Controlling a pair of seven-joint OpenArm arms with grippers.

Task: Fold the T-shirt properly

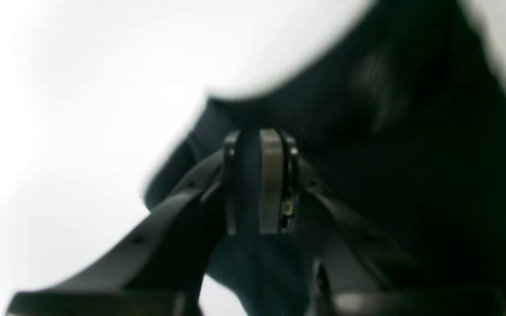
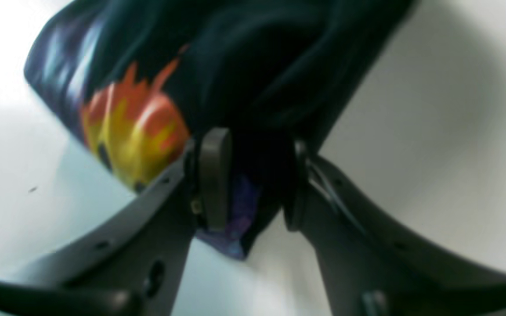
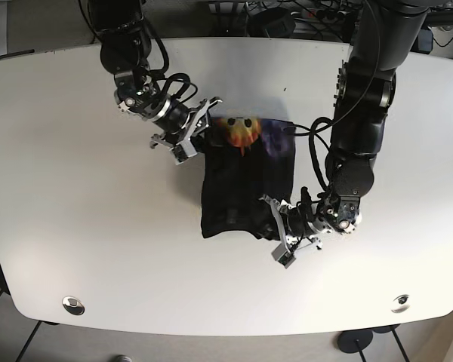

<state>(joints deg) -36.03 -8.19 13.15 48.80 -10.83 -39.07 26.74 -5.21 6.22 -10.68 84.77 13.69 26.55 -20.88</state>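
The dark T-shirt point(image 3: 245, 185) lies partly folded on the white table point(image 3: 75, 188), with its orange and yellow print point(image 3: 240, 133) at the far edge. My right gripper point(image 3: 198, 130) is at the shirt's far left corner. In the right wrist view it point(image 2: 255, 140) is part open around a bunched fold of the T-shirt point(image 2: 244, 66), beside the print point(image 2: 134, 127). My left gripper point(image 3: 275, 224) is at the shirt's near right corner. In the left wrist view it point(image 1: 251, 136) is shut on dark cloth of the T-shirt point(image 1: 411, 153), its fingers almost together.
Cables and gear point(image 3: 287, 15) lie beyond the table's far edge. Round fittings sit near the front edge at the left point(image 3: 73, 305) and right point(image 3: 399, 300). Bare table surface surrounds the shirt on all sides.
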